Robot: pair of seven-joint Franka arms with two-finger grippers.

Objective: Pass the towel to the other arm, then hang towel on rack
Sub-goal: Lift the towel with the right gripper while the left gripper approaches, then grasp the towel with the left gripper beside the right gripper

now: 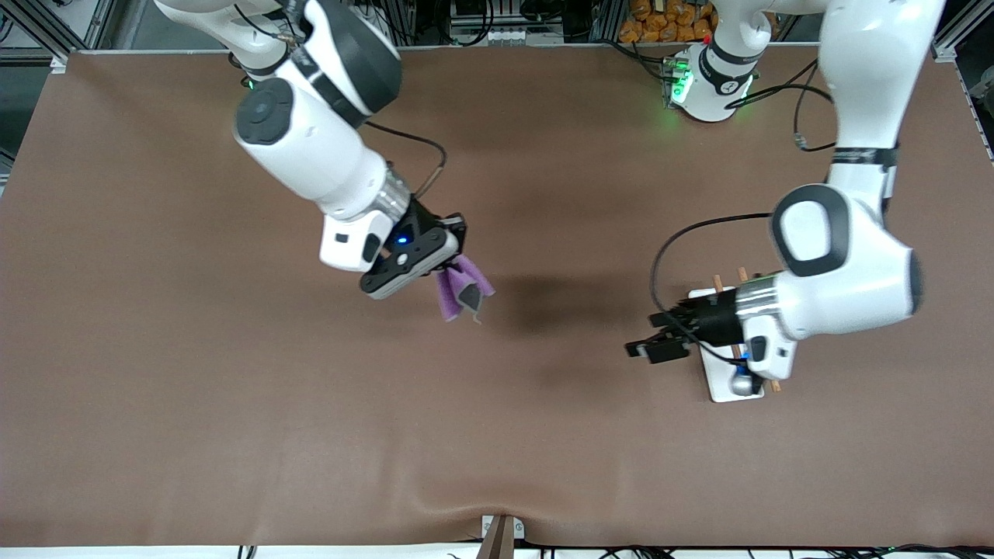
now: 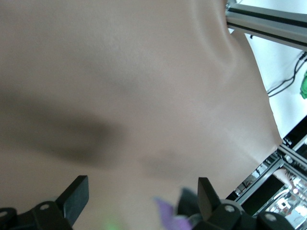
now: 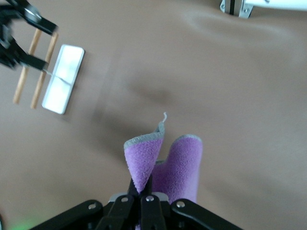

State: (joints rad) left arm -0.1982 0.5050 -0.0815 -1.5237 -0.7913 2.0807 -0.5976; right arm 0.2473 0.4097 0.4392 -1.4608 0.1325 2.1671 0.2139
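Front view: the rack (image 1: 730, 371) lies flat on the tabletop (image 1: 233, 435) toward the left arm's end, its two wooden rods running side by side along the length of its white base. The left claw (image 1: 648, 348) hovers over the rack's edge, fingers spread wide and holding nothing. Farther from the camera, mid-tabletop, the right claw (image 1: 450, 268) hangs in the air, pinched tight on the towel (image 1: 460, 291). The purple cloth droops in two folds, its grey edge showing in the right wrist view (image 3: 165, 163)
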